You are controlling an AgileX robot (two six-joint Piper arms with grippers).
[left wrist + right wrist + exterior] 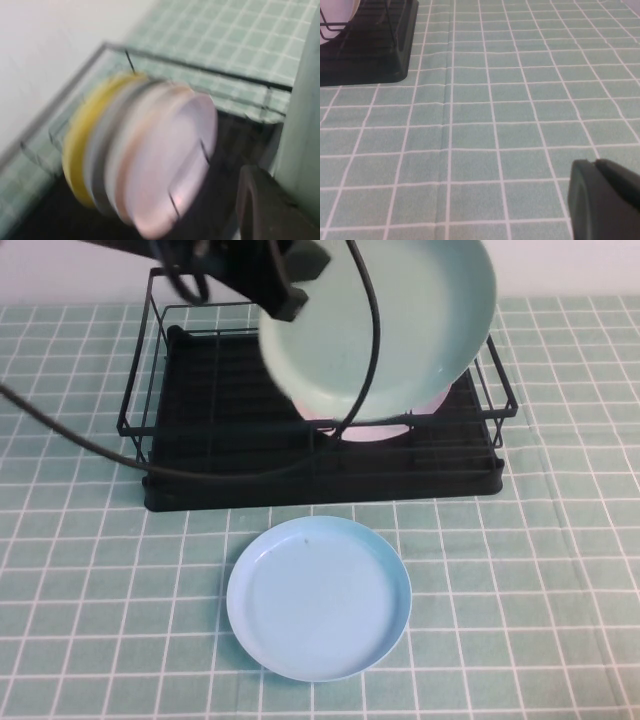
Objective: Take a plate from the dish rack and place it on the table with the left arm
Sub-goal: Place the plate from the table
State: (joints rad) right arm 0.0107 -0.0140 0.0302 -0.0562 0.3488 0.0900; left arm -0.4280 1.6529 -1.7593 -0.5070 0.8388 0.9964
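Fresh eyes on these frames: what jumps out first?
The mint-green plate, held tilted in the air above the dish rack by the left gripper at its upper left rim. Next, the sky-blue plate lying flat on the checked table in front of the rack. In the left wrist view, a pink plate and a yellow plate stand in the rack; the right gripper hangs low over bare cloth.

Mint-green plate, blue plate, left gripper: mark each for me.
mint-green plate (420,330), high view, its inner face.
blue plate (318,598), high view, centre of its well.
left gripper (285,295), high view, clamped at the plate's rim.
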